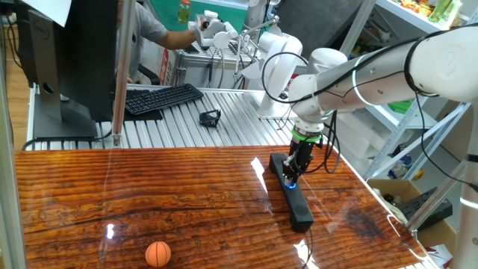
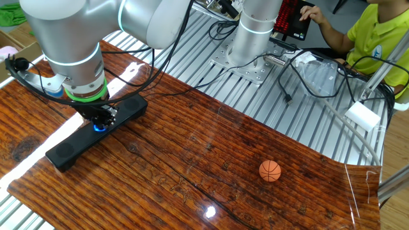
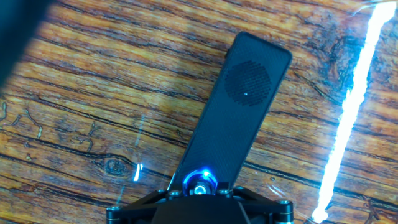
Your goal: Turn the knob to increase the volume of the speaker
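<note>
The speaker (image 1: 293, 193) is a long slim black bar lying on the wooden tabletop; it also shows in the other fixed view (image 2: 96, 131) and in the hand view (image 3: 239, 106). The knob (image 3: 200, 180) sits at the middle of the bar, ringed by a blue glow, also visible in the fixed views (image 1: 290, 182) (image 2: 99, 126). My gripper (image 1: 291, 174) points straight down onto the knob, with its fingers closed in around it. In the hand view the fingertips are partly hidden at the bottom edge, on both sides of the knob.
An orange ball (image 1: 157, 254) lies near the table's front edge, also in the other fixed view (image 2: 270, 170). A black keyboard (image 1: 160, 98) and a small black clip-like object (image 1: 210, 117) lie on the metal slats behind. A second robot base (image 2: 252, 38) and a person stand beyond.
</note>
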Available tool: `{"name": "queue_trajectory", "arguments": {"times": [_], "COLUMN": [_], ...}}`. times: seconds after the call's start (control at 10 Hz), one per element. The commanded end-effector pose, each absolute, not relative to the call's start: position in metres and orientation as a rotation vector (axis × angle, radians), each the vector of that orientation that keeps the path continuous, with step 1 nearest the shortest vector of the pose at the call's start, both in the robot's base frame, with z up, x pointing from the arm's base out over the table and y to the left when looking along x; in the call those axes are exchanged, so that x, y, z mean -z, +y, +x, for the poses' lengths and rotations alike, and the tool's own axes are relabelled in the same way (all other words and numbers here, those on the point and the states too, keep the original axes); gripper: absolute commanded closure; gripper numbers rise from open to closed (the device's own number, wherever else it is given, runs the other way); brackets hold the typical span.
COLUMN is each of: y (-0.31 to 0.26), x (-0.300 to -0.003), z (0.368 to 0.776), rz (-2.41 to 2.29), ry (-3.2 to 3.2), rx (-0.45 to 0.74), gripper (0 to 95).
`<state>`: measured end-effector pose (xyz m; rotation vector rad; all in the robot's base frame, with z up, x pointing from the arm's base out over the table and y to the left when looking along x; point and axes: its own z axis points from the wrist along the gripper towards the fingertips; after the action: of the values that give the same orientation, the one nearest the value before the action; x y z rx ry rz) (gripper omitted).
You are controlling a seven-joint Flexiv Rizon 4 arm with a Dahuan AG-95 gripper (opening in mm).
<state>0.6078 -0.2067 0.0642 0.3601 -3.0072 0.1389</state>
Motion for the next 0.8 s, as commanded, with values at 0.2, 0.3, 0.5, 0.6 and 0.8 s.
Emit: {"name": "queue_trajectory", "arguments": {"times": [0.2, 0.3, 0.5, 0.6, 0.8], "y": [-0.2063, -0.2063, -0.2063, -0.2063, -0.2063], "x": [-0.0640, -0.0641, -0.0641, -0.0641, -0.0641], "z": [0.6074, 0.6074, 0.6074, 0.6074, 0.6074], "rz": [0.360, 0.359, 0.352, 0.347, 0.336], "ry": [-3.012, -3.016, -3.026, -3.028, -3.038], "rx": [-0.144, -0.145, -0.148, -0.146, -0.140], "gripper": [76.0, 76.0, 95.0, 95.0, 95.0]}}
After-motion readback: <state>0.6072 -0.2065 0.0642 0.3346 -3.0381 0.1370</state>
